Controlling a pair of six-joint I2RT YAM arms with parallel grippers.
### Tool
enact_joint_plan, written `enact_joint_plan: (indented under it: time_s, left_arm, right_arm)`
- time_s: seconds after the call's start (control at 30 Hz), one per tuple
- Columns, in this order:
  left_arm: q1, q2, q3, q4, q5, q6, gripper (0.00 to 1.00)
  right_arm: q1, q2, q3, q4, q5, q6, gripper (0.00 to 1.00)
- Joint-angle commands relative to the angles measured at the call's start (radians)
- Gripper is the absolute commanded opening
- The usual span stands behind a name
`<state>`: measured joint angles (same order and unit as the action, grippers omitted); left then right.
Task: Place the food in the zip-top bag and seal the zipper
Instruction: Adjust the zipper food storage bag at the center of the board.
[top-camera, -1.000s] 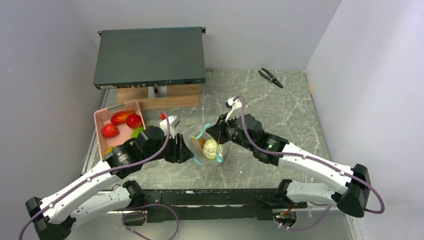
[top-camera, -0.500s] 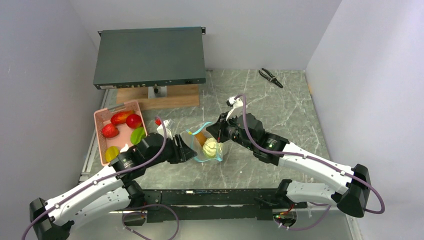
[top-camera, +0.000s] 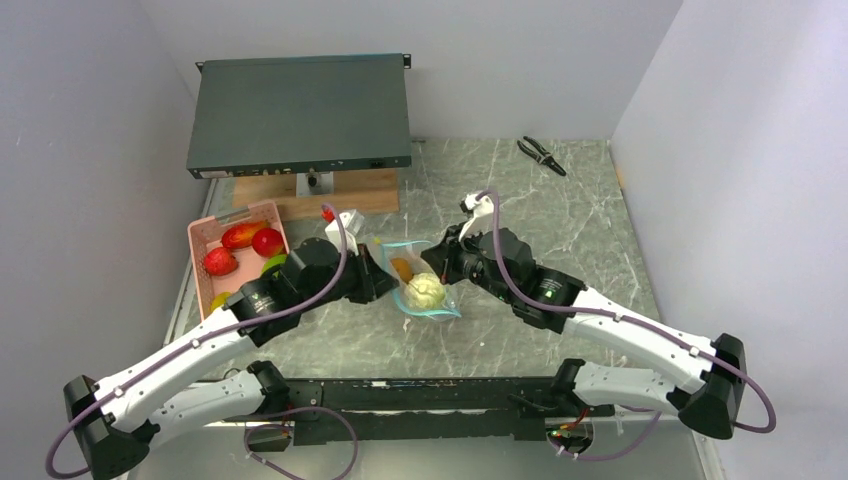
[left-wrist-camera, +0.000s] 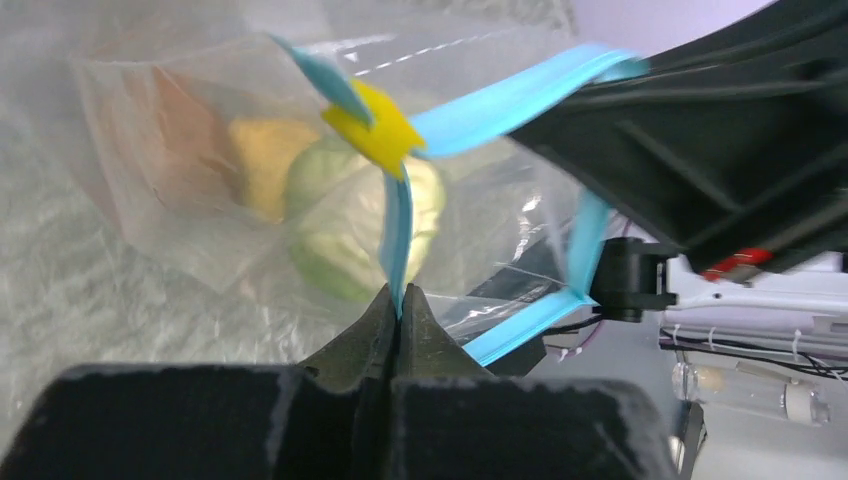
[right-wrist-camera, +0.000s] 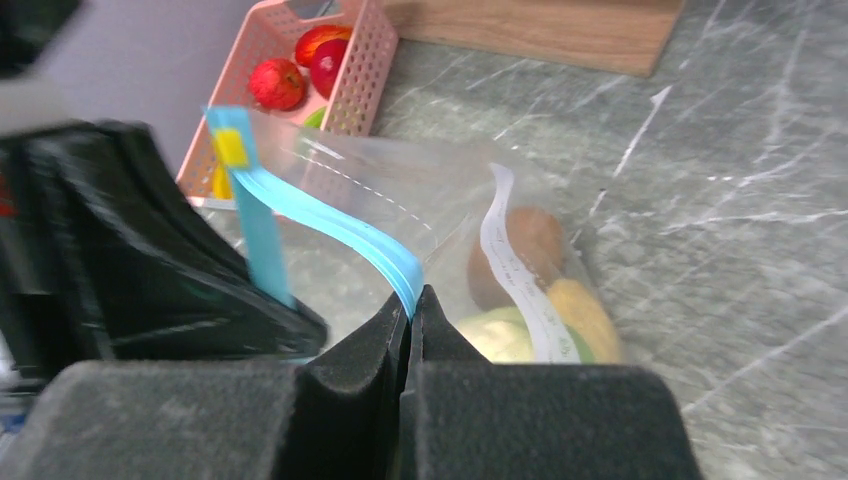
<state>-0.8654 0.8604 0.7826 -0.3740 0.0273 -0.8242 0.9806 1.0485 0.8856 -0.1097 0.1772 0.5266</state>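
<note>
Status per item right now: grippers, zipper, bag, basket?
left gripper, shut on the zipper
right gripper, shut on the zipper
zipper, unsealed, strips apart
zip-top bag, mouth open, some food inside
pink basket, holds several pieces not yet bagged

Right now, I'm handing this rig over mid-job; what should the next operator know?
Left hand: shut on the zipper.
Right hand: shut on the zipper too.
Zip-top bag: between the two hands, mouth open.
Done: a pale green piece and an orange piece are inside.
Left: red fruits and other food in the pink basket to load, then seal.
</note>
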Motion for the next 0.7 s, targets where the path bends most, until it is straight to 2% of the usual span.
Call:
enact_joint_plan:
  time_s: [0.0, 0.17, 0.4, 0.43, 0.47, 0.5, 0.53, 0.57, 0.6, 0.67]
  left_arm:
    - [0.000, -0.003, 0.115, 0.006, -0.023, 0.098, 0.00]
    - [-0.001, -0.013, 0.142, -0.004, -0.024, 0.107, 0.00]
    - [0.006, 0.010, 0.105, -0.028, -0.061, 0.074, 0.00]
    - [0.007, 0.016, 0.107, -0.034, -0.055, 0.070, 0.04]
    - [0.007, 0.020, 0.110, -0.036, -0.046, 0.073, 0.13]
    - [0.007, 0.024, 0.113, -0.031, -0.038, 0.084, 0.27]
    - [0.008, 0.025, 0.117, -0.028, -0.028, 0.094, 0.47]
    - [0.007, 0.025, 0.125, -0.033, -0.019, 0.104, 0.59]
    - [0.006, 0.024, 0.139, -0.040, -0.018, 0.115, 0.66]
    - [0.008, 0.018, 0.162, -0.066, -0.018, 0.142, 0.71]
  right_arm:
    - [0.000, -0.074, 0.019, -0.023, 0.124, -0.079, 0.00]
    - [0.000, -0.131, 0.028, -0.076, 0.206, -0.138, 0.00]
    - [-0.001, -0.153, 0.006, -0.067, 0.179, -0.133, 0.00]
    - [0.000, -0.149, 0.006, -0.068, 0.171, -0.129, 0.00]
    - [-0.001, -0.144, 0.005, -0.066, 0.168, -0.127, 0.00]
    - [-0.002, -0.140, 0.001, -0.062, 0.160, -0.124, 0.00]
    - [-0.001, -0.139, -0.004, -0.056, 0.156, -0.123, 0.00]
    - [-0.001, -0.137, -0.009, -0.051, 0.152, -0.123, 0.00]
    - [-0.001, -0.134, -0.012, -0.048, 0.151, -0.123, 0.00]
    - [0.000, -0.125, -0.018, -0.044, 0.148, -0.123, 0.00]
